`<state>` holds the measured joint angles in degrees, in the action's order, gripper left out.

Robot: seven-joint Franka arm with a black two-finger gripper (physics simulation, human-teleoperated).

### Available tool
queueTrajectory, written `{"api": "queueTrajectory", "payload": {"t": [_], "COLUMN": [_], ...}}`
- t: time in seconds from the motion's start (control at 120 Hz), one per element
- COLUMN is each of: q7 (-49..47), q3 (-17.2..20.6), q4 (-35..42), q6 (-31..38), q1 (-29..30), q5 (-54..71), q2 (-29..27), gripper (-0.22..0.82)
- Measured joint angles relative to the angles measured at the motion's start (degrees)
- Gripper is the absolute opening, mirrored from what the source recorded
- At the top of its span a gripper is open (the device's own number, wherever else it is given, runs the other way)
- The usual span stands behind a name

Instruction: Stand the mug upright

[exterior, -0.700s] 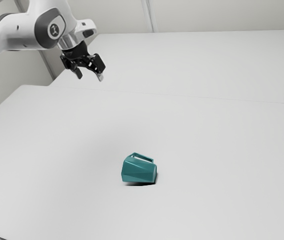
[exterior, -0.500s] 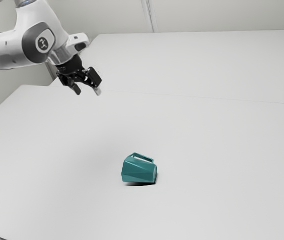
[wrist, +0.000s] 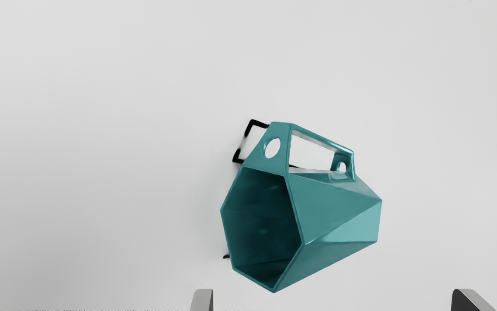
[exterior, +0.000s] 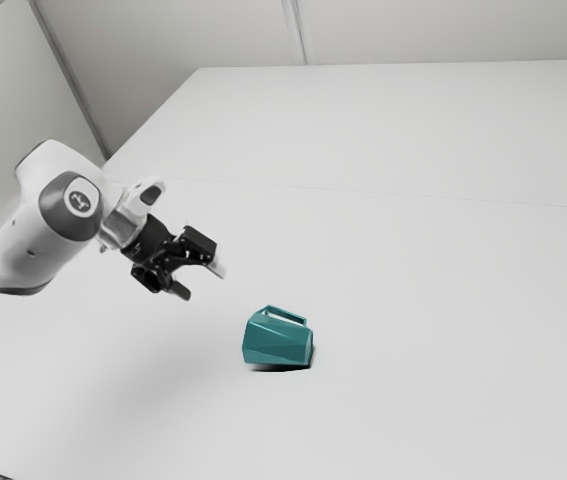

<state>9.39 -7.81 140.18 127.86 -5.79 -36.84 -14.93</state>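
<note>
- The mug (exterior: 278, 341) lies on its side on the table (exterior: 433, 400), well in from the far edge, handle (wrist: 322, 140) uppermost, mouth toward the exterior view's left.
- The fingers (exterior: 217, 268) stand wide apart, above the table, near the mug, not touching it.

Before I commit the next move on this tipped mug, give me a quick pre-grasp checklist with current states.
1. Gripper open: ok, fingers wide apart.
2. Gripper clear of the mug: ok, a gap shows between them.
3. Handle off the table: ok, on the mug's upper side.
4. Mug upright: not ok, lying on its side.
5. Finger opening wide enough for the mug's body: cannot tell.
</note>
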Motion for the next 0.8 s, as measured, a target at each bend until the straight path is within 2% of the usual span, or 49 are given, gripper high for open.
{"api": "queueTrajectory", "payload": {"t": [0.217,0.617,0.8], "q7": [0.5,3.1,5.0], "q3": [0.0,0.0,0.0], "q4": [4.8,6.2,5.4], "q6": [3.3,4.8,4.9], "q1": [-0.2,-3.1,-3.3], "q5": [-10.6,-29.7,-34.4], "q2": [1.9,8.6,11.1], "gripper": [0.6,0.6,0.6]}}
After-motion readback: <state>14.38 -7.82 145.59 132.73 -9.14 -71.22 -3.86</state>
